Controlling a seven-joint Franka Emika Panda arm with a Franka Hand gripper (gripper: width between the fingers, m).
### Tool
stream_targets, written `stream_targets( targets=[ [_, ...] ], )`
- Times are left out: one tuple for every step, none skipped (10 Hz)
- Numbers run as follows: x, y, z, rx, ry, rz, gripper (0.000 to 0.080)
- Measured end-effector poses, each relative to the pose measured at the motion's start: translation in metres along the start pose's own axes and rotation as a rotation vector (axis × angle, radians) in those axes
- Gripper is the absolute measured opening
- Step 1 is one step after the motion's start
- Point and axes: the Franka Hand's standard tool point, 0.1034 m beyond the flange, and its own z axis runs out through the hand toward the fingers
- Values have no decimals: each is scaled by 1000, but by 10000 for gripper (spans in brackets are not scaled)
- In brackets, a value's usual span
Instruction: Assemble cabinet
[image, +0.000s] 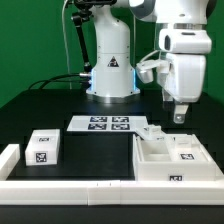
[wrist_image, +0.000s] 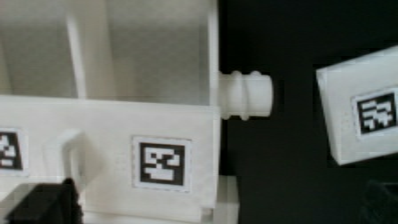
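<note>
On the black bench (image: 100, 158), toward the exterior view's right, we see the cabinet (image: 170, 158), a white hollow body with tags, lying near the low white rail (image: 60, 186); the tool (image: 178, 117) hovers just above it, its fingers (wrist_image: 45, 200) apart and holding nothing; a round peg (wrist_image: 249, 93) sticks out of the cabinet's side; the marker board (image: 110, 124) lies behind; a small tagged block (image: 45, 147) sits well apart, at the exterior view's left.

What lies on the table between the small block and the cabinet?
Nothing: the exterior view shows bare table between block and cabinet; the marker board lies farther back.
</note>
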Motion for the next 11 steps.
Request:
stream_targets(
  targets=[
    [-1, -4, -1, 1, -8, -106, 797],
    [1, -13, -2, 0, -15, -170, 797],
    [2, -25, -3, 10, -15, -171, 797],
    [1, -24, -2, 12, -16, -168, 797],
    [1, -24, -1, 12, -15, -168, 797],
    [1, -25, -1, 15, -16, -171, 797],
    [2, -25, 0, 18, -15, -178, 797],
    [5, -37, 2, 23, -10, -183, 797],
    [8, -51, 7, 33, -4, -186, 797],
    [9, -61, 12, 39, 4, -187, 797],
    [12, -74, 19, 50, 13, -185, 797]
  ],
)
